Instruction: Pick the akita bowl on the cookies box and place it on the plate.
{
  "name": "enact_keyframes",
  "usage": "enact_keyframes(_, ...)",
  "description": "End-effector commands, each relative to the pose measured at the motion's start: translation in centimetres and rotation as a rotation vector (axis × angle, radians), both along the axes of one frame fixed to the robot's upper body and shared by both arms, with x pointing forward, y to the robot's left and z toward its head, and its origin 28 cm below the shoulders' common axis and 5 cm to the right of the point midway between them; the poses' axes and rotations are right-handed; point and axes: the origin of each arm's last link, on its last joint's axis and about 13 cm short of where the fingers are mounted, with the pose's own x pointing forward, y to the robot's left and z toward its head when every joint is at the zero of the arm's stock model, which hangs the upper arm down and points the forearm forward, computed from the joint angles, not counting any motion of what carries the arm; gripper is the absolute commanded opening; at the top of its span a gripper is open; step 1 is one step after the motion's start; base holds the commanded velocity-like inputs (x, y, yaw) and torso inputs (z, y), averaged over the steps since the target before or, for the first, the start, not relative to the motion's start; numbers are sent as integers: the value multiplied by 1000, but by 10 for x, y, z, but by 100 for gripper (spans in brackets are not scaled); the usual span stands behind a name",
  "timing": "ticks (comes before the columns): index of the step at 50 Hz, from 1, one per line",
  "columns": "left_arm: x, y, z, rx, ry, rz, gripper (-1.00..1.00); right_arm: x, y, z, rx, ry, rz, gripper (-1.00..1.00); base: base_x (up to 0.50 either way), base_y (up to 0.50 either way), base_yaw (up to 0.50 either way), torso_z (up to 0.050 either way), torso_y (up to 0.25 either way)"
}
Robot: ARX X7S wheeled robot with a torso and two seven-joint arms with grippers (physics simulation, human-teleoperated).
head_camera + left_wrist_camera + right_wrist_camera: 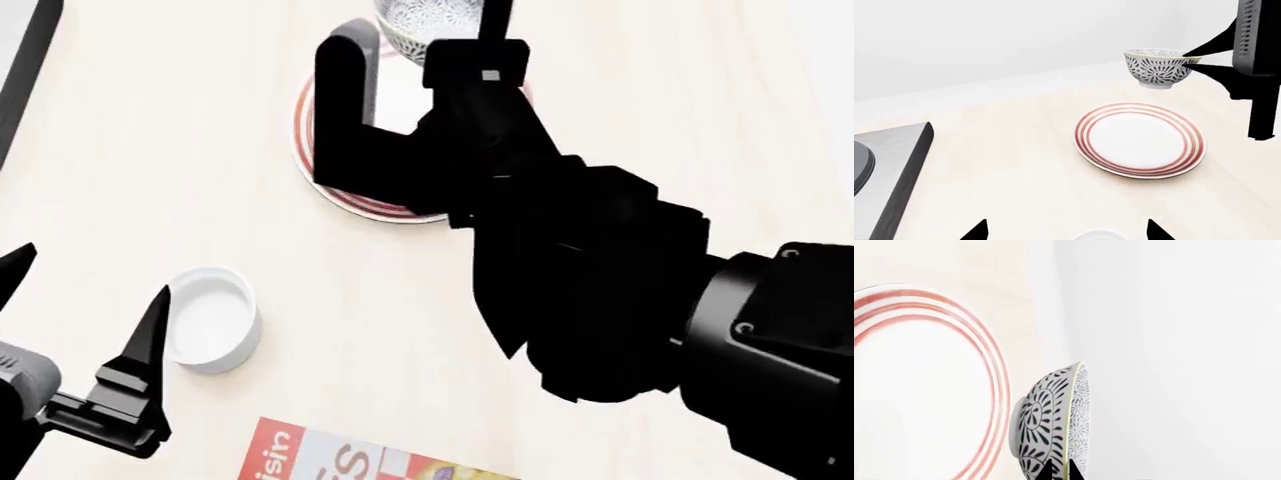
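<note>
Nearest us on the surface (400,330) we see the red box's (360,462) corner, a white cup (214,318), and our left claw (80,330) with its fingers apart and holding nothing. Farther off, our right claw (1195,62) is clamped on the bowl's (1157,67) rim, holding it upright in the air above the far edge of the plate (1141,140).

glossy ceramic-looking plate (1139,140), patterned akita bowl (1157,67), pale matt wood-grain table (1001,165)
</note>
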Motion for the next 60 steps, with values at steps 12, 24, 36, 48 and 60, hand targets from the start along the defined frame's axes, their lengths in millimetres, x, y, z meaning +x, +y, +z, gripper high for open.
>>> enact_keyframes(12, 0, 0, 3, -30, -20, -29, 100, 35, 19, -41, 76, -79, 5, -100, 0, 0, 0, 0, 0)
enact_keyframes(24, -1, -2, 2, -25, -16, -41, 100, 50, 18, -57, 78, -99, -21, -100, 0, 0, 0, 0, 1)
enact_keyframes(36, -1, 0, 3, -28, -19, -38, 100, 51, 21, -70, 54, -129, -29, -100, 0, 0, 0, 0, 0)
enact_keyframes(48, -2, 1, 3, -31, -21, -35, 100, 30, 22, -87, 64, -72, 32, -100, 0, 0, 0, 0, 1)
enact_keyframes(60, -2, 0, 3, -30, -22, -37, 100, 30, 18, -105, 33, -55, 25, -100, 0, 0, 0, 0, 1)
